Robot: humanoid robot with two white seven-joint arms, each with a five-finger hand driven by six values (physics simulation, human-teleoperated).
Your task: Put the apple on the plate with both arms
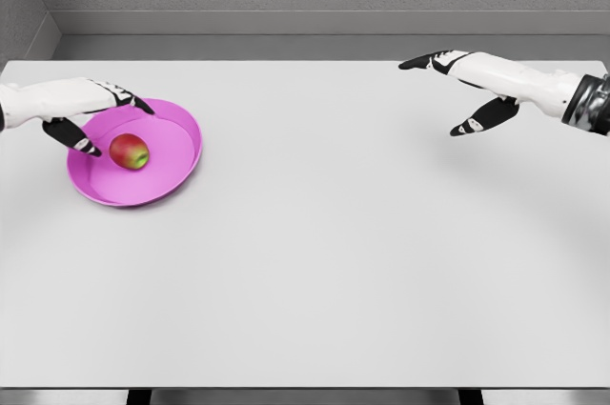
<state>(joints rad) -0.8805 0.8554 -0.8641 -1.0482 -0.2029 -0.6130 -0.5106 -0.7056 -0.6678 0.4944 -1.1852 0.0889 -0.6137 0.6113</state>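
Note:
A red and green apple [130, 151] lies inside the pink plate [172, 172] at the left of the white table. My left hand [100, 124] hovers over the plate's left rim, fingers spread, thumb just left of the apple and not holding it. Far off at the right, my right hand [448, 91] hangs above the table with fingers stretched out and nothing in it.
The white table [324, 262] spans the whole view, with a grey wall behind its far edge. Its front edge runs along the bottom of the picture.

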